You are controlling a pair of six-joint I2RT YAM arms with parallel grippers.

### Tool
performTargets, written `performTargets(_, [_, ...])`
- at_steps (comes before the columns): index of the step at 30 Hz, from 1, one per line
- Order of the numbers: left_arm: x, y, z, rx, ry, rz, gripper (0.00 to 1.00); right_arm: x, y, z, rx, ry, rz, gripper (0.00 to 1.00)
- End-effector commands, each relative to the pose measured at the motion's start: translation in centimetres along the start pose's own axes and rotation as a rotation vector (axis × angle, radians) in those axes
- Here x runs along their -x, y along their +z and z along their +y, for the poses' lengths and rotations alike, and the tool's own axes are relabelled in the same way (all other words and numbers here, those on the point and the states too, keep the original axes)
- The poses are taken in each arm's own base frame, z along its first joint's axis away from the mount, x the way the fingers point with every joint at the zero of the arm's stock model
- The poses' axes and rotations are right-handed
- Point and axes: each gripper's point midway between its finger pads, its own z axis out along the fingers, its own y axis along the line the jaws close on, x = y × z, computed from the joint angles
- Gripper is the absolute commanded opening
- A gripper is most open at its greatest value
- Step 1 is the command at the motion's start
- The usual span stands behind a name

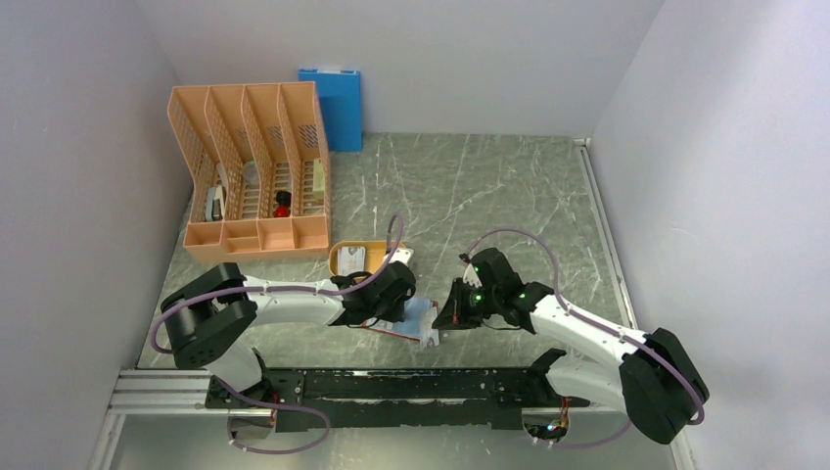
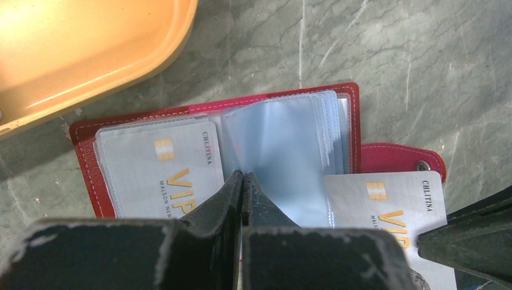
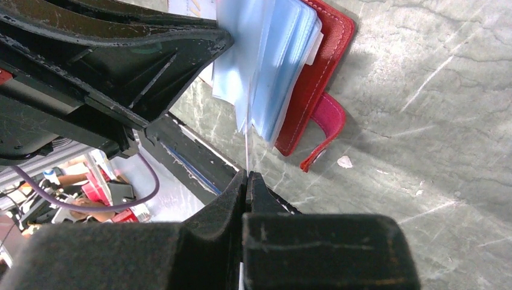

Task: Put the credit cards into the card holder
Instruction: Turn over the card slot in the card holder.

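The dark red card holder [image 2: 89, 158] lies open on the table between both grippers, and shows in the top view [image 1: 419, 319] and right wrist view [image 3: 315, 72]. Its pale blue pockets fan upward and its red tab [image 2: 392, 158] sticks out to the right. One grey VIP credit card [image 2: 158, 175] sits in the left pocket. My left gripper [image 2: 242, 176] is shut on a clear pocket leaf and holds it up. My right gripper [image 3: 246, 176] is shut on a second credit card [image 2: 381, 208], seen edge-on [image 3: 247, 151], with its far edge at the pocket openings.
The orange oval tray [image 1: 338, 264] stands just behind the holder, with a pale card-like piece in it; its rim shows in the left wrist view [image 2: 121, 78]. An orange file rack [image 1: 250, 166] and a blue folder [image 1: 333, 103] stand at the back left. A black rail [image 1: 391, 387] runs along the near edge.
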Motion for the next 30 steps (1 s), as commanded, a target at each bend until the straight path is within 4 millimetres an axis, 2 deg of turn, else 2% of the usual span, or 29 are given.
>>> performTargets(1, [-0.5, -0.1, 1.2, 0.041, 0.005, -0.002, 0.05, 0.4, -0.5, 0.9, 0.046, -0.001, -0.04, 0.0])
performTargets(8, [-0.4, -0.2, 1.1, 0.041, 0.002, -0.006, 0.05, 1.3, -1.2, 1.5, 0.046, -0.003, -0.078, 0.0])
performTargets(19, [-0.5, -0.3, 1.3, 0.044, 0.0, -0.008, 0.05, 0.6, -0.5, 0.5, 0.031, 0.044, -0.046, 0.0])
performTargets(30, [-0.4, -0.2, 1.3, 0.042, -0.001, -0.009, 0.05, 0.6, -0.1, 0.7, 0.048, 0.045, -0.023, 0.0])
